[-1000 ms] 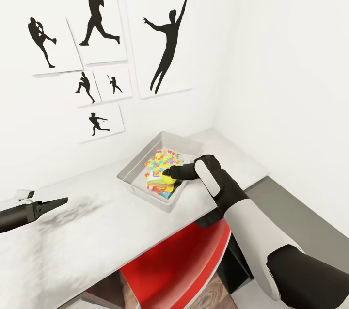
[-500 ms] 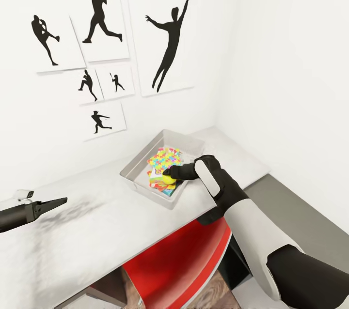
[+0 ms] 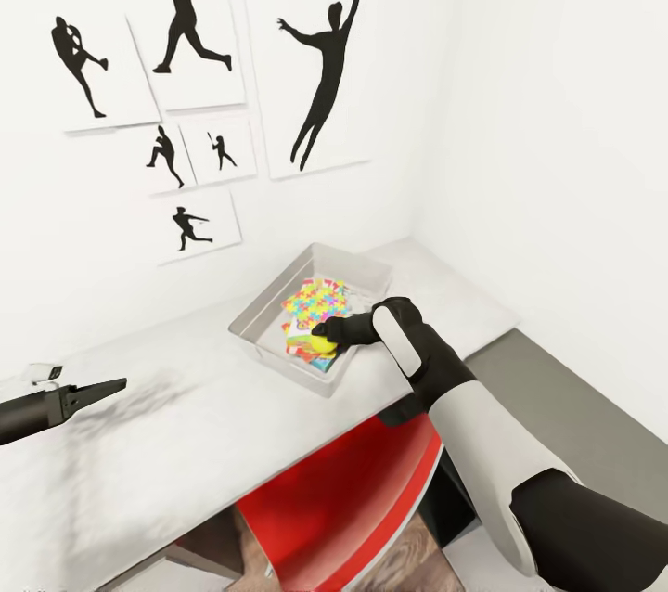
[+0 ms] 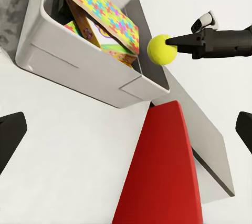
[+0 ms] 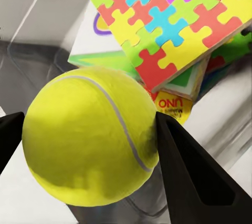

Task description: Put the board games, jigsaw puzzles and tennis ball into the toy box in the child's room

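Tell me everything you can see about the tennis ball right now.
The tennis ball is fuzzy yellow-green with a curved white seam, round and undamaged. The right gripper is shut on it, a black finger on each side. It hangs above the near edge of the toy box, not resting on the jigsaw puzzles inside.

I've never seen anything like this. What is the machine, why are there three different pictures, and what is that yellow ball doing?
It is a simulated two-armed robot steered by a person. The big picture comes from a camera on its head; the other two come from cameras beside each gripper. The right gripper, a black two-fingered claw on a white and black arm, is shut on a fuzzy yellow-green tennis ball and holds it at the near edge of a light grey square toy box. Inside that box lie multicoloured jigsaw puzzle squares on top of flat game boxes. The box sits on a light grey desk, with a red chair tucked below. The left gripper hangs open and empty above the desk.
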Tool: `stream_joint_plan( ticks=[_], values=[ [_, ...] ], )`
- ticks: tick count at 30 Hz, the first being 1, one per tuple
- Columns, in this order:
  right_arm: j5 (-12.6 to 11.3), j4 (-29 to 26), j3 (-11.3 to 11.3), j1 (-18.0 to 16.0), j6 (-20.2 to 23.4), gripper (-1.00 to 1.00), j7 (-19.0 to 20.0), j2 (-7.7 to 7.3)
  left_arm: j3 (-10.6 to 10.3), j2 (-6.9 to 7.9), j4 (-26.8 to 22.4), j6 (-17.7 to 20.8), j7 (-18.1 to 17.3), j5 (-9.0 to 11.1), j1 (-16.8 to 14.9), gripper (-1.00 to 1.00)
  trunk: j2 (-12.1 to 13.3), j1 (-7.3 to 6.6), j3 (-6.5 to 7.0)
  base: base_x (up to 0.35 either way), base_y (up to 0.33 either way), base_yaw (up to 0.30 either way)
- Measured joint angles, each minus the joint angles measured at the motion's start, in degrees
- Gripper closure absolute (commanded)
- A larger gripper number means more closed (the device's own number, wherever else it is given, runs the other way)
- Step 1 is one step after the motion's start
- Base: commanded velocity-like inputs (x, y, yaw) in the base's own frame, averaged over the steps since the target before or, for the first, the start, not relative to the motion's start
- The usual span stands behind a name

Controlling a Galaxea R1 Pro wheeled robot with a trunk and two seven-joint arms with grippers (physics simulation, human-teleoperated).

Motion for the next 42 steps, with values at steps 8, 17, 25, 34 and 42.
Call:
stream_joint_plan(
  ticks=[8,17,25,34,42],
  values=[
    [0.01,0.0,0.0,0.0,0.04,1.0,0.0,0.0,-0.01,0.0,0.0,0.01,0.0,0.0,0.0,-1.0,-0.01,-0.01,-0.03,-0.074,0.042,0.0],
    [0.09,0.0,0.0,0.0,0.11,-1.0,-0.04,0.0,-0.03,0.0,0.0,-0.01,0.0,-0.01,0.0,-1.0,-0.01,-0.01,-0.03,-0.003,0.002,0.0],
    [-0.12,0.0,0.0,0.0,0.19,-1.0,0.01,0.0,-0.04,0.0,0.0,-0.01,0.0,0.0,0.0,-1.0,-0.01,-0.01,-0.03,-0.009,0.002,0.0],
    [-0.46,-0.51,-0.03,0.0,0.46,-1.0,1.34,0.0,0.01,0.07,0.01,-0.01,0.0,-0.01,-0.01,-1.0,-0.01,0.01,0.55,-0.141,0.025,-0.021],
    [-1.17,-3.53,-0.15,0.15,0.43,-1.0,7.28,0.0,0.52,0.09,0.02,-0.01,0.0,-0.03,-0.01,-1.0,-0.02,0.0,1.26,-0.158,-0.099,-0.06]
  ],
)
